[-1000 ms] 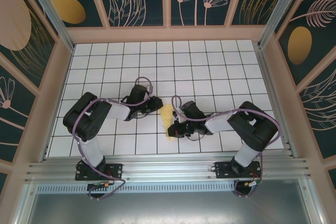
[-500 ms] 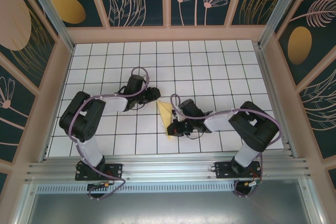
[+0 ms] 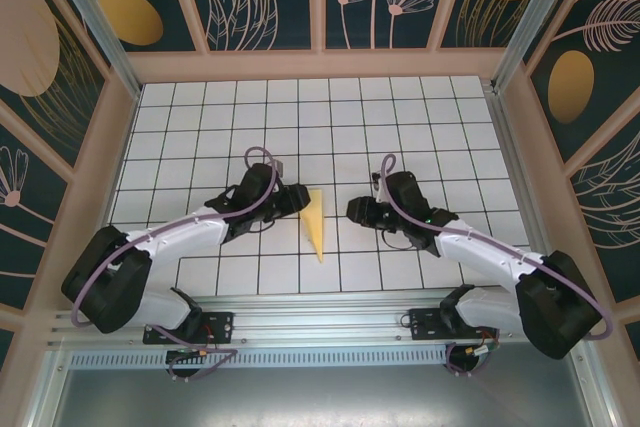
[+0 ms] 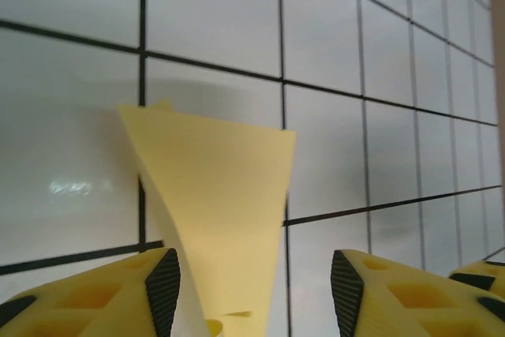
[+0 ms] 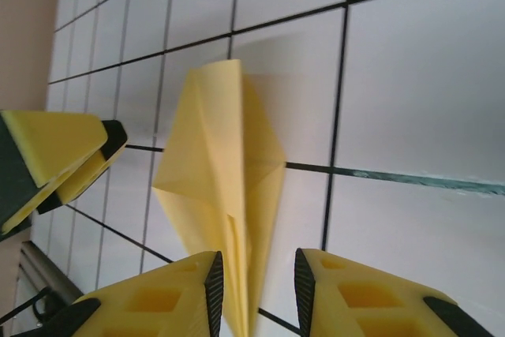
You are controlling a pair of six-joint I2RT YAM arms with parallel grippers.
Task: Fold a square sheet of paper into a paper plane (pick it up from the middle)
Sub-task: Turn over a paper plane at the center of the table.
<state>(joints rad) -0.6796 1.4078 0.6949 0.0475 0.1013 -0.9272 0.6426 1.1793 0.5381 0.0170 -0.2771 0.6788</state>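
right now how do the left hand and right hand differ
The left hand has its jaws wide apart; the right hand has them only slightly open. From above, the left hand sits close beside the wide end of the plane; the right hand stands further off, across a gap. Both are open, hold nothing, and face the plane.

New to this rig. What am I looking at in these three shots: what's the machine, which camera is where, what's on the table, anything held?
Two robot arms are bolted at the near edge of a white tiled table. The wide picture looks down from above and behind them. The other two come from cameras on the wrists, so each shows its own yellow fingers at the bottom. Between the left gripper and the right gripper lies a yellow paper plane, folded to a point. Both have their jaws apart and neither pinches the paper, so nothing is held.
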